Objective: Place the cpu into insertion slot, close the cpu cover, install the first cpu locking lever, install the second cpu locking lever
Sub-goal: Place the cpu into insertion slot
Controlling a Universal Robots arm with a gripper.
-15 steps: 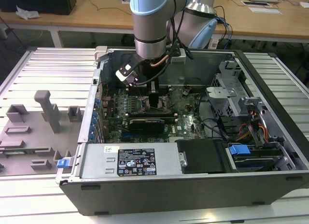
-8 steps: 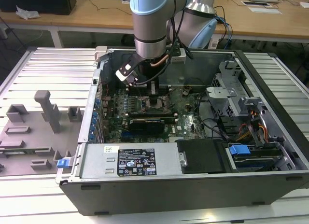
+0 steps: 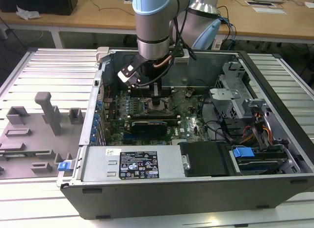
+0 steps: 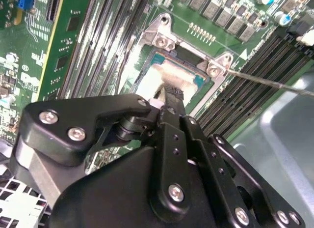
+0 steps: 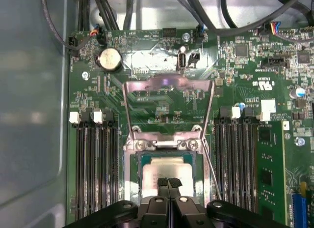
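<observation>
Showing the pincer (image 5: 169, 182), its fingertips pressed together on nothing, poised directly over the cpu (image 5: 152, 171), which lies flat in the insertion slot (image 5: 131, 176) on the motherboard (image 5: 245, 66); the cpu sits straight below the tips, while the cpu cover (image 5: 167, 83) appears raised on its hinge beside the slot
</observation>
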